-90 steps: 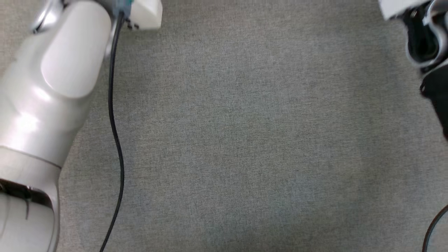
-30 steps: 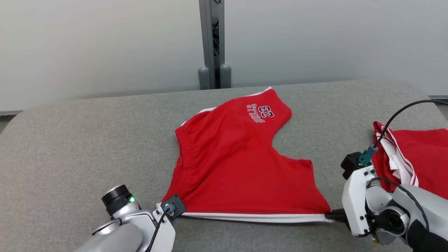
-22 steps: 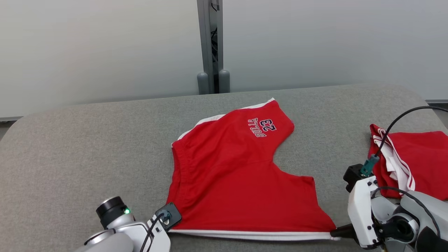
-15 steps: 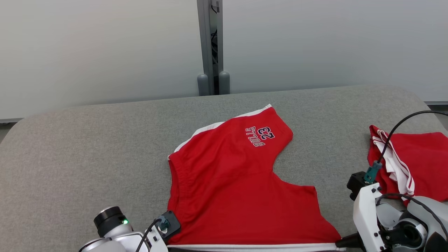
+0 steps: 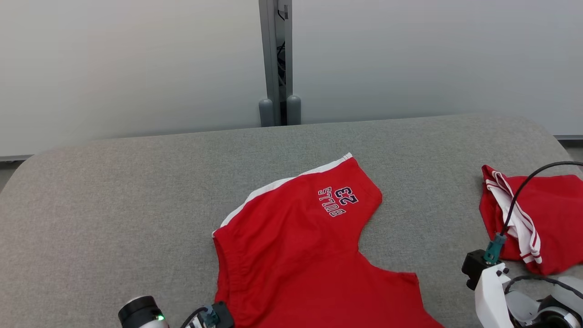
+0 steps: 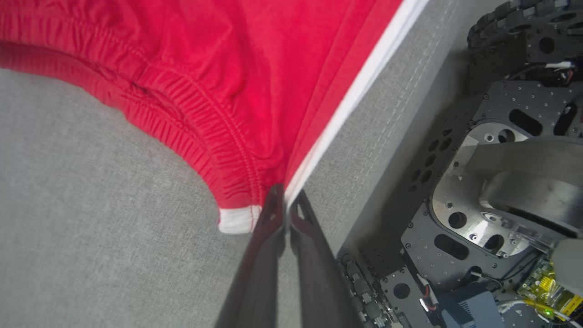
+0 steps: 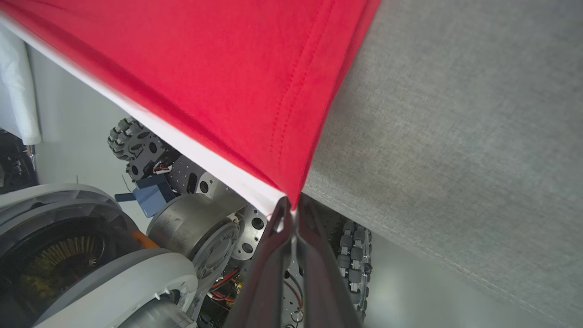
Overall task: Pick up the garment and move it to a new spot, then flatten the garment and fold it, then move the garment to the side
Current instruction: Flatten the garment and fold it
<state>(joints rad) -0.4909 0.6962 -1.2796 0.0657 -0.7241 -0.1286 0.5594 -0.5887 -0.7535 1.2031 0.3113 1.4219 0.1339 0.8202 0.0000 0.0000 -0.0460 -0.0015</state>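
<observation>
The garment (image 5: pixel 300 255), red shorts with white side stripes and a "BULLS 23" print, lies spread on the grey table (image 5: pixel 114 205), its near hem reaching the front edge. In the left wrist view my left gripper (image 6: pixel 284 200) is shut on the garment (image 6: pixel 205 68) at the corner where the gathered waistband meets the white stripe. In the right wrist view my right gripper (image 7: pixel 291 207) is shut on the garment's (image 7: pixel 218 68) other near corner, pinching red cloth and white trim at the table's edge. The hem is stretched taut between the two grips.
A second red and white garment (image 5: pixel 537 223) lies bunched at the table's right end, behind my right wrist (image 5: pixel 496 291). A grey post (image 5: pixel 275 64) stands behind the table against a pale wall. My wheeled base (image 6: pixel 478 205) sits just below the table's front edge.
Both grippers have drawn the garment toward the table's near edge. Its hem and both wrists have slipped toward the bottom of the head view, which has also tilted slightly.
</observation>
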